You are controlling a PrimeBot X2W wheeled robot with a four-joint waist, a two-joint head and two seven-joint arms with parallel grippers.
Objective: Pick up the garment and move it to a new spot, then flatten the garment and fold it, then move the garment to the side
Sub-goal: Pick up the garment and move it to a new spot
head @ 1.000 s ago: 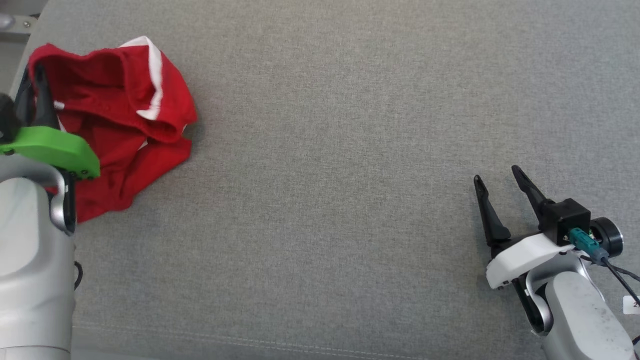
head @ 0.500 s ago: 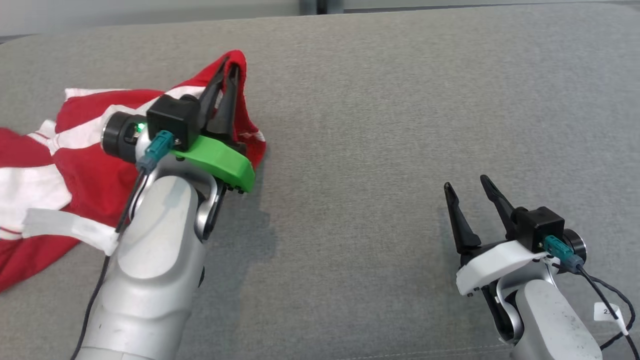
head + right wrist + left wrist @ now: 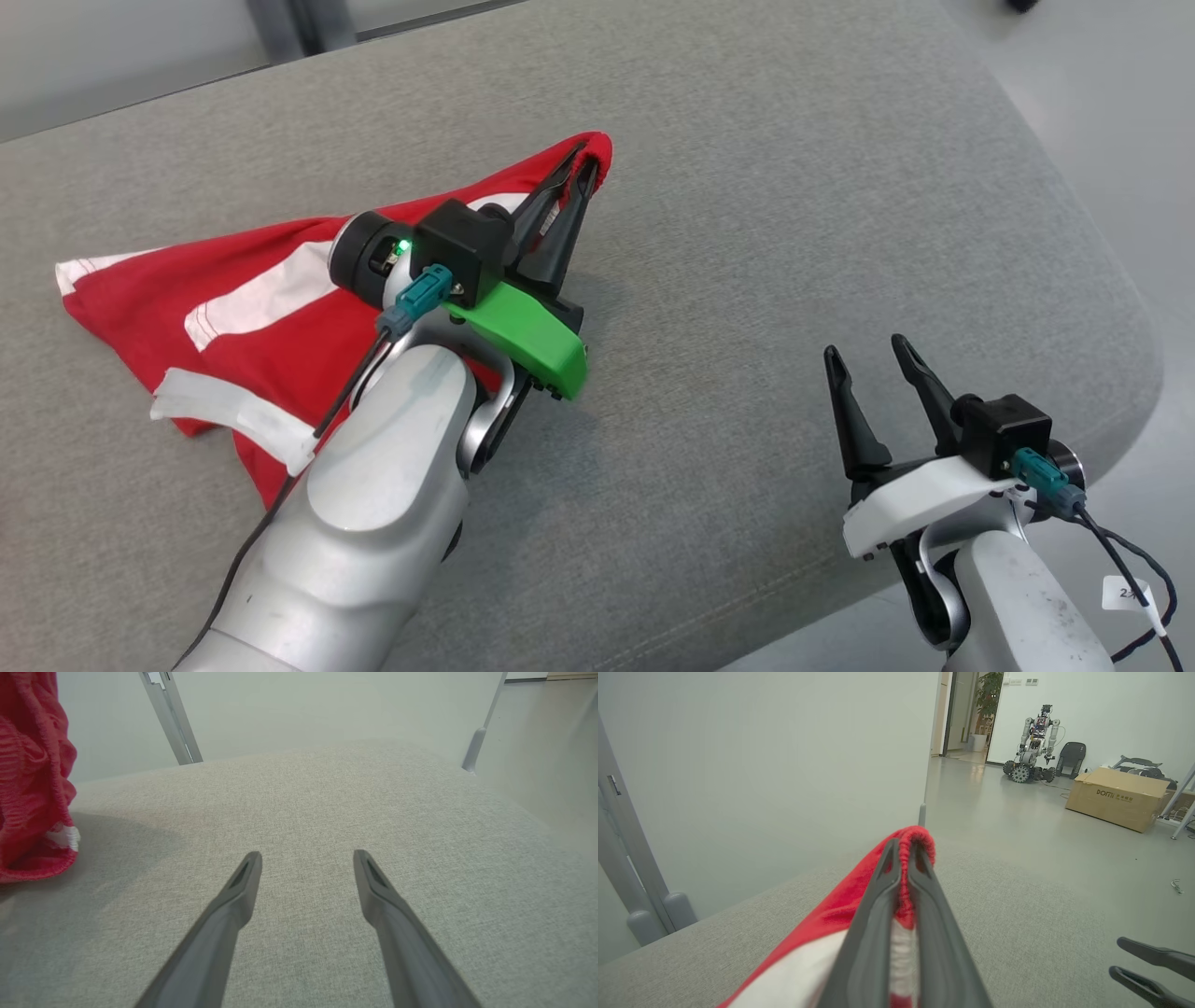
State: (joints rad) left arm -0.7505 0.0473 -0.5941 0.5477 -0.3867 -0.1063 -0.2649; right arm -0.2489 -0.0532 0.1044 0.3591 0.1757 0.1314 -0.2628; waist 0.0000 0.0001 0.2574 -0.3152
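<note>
Jaws on my right gripper (image 3: 865, 347) stood wide apart with nothing in them, low over the grey cushion (image 3: 728, 280), well off to the right of my left gripper (image 3: 585, 161).

The left gripper was shut tight on the garment (image 3: 131, 317), biting the red hem right at its tips. That pinched corner was held up off the cushion. The rest of the cloth trailed back from the tips, under the wrist and out to the gripper's left, lying on the cushion.

A second ago the garment was a lumpy heap with the left gripper just reaching into it. Now it was pulled out long and fairly smooth, with its white stripes (image 3: 252, 299) showing. My head camera had swung too, so I could not tell how far the cloth had gone. I took it that the pick-up was done and the move to a new spot was under way. Flattening and folding were left to do.

The garment made a long pointed shape. Its point aimed the same way as the left gripper's tips, and its long line ran from there back to the far corner (image 3: 63, 273) behind and to the gripper's left.
</note>
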